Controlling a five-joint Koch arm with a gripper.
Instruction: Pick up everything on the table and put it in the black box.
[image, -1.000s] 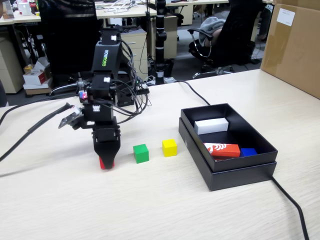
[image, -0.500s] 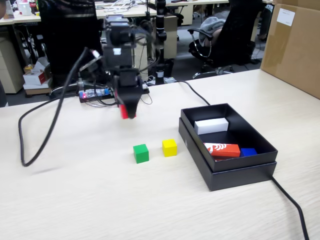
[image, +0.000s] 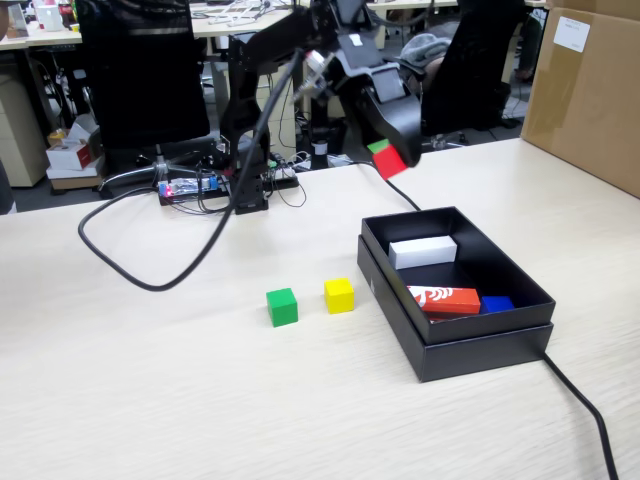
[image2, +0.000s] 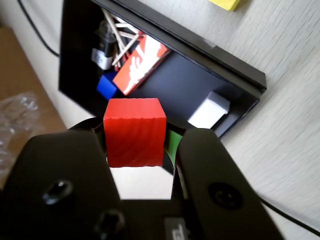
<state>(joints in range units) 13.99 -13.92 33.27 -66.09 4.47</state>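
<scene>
Gripper clamped on red cube, held in the air above the far end of the black box. A green face shows against the cube in both views. In the box: white block, red pack, blue block. Green cube and yellow cube sit on the table, left of the box, near each other, not touching.

No legible text or numbers. The red packet in the black box bears a white emblem, unreadable; a white label on the cardboard carton is too small to read.
</scene>
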